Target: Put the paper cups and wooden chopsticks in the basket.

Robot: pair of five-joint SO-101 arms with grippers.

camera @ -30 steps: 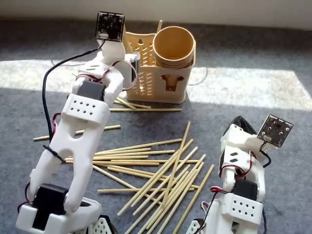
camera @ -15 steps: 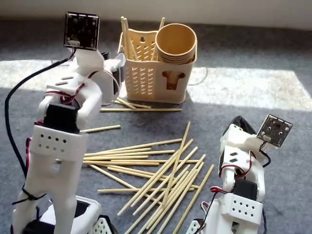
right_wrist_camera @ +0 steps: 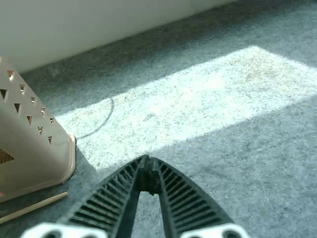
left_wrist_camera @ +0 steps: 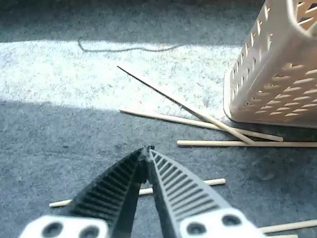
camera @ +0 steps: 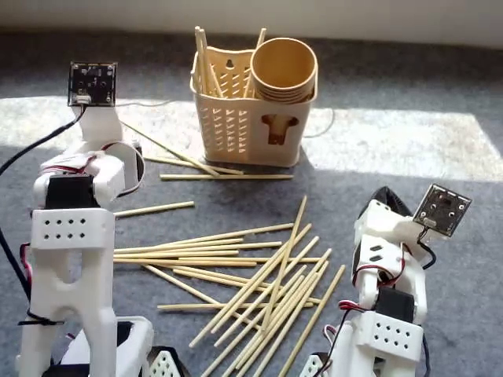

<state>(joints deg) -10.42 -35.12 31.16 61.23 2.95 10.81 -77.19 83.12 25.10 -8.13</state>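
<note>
Finds the paper cups (camera: pixel 284 71) nested as one stack inside the basket (camera: pixel 251 129), at the end on the right arm's side. Counts that half of the job as done. Sees only a few wooden chopsticks (camera: pixel 202 55) standing in the basket's other end, tips above the rim. Leaves by far most of them out: a loose pile (camera: pixel 251 275) strewn over the grey desk (camera: pixel 440 149) between the two arms, plus a few strays (camera: pixel 228 177) lying just beside the basket's foot. Shows the left gripper (left_wrist_camera: pixel 147 151) pressed together on nothing, hanging above the desk near those strays. Shows the right gripper (right_wrist_camera: pixel 146 173) likewise closed and empty, over bare desk off to the basket's side. Judges the chopstick part barely begun, with many pick-ups to go.
</note>
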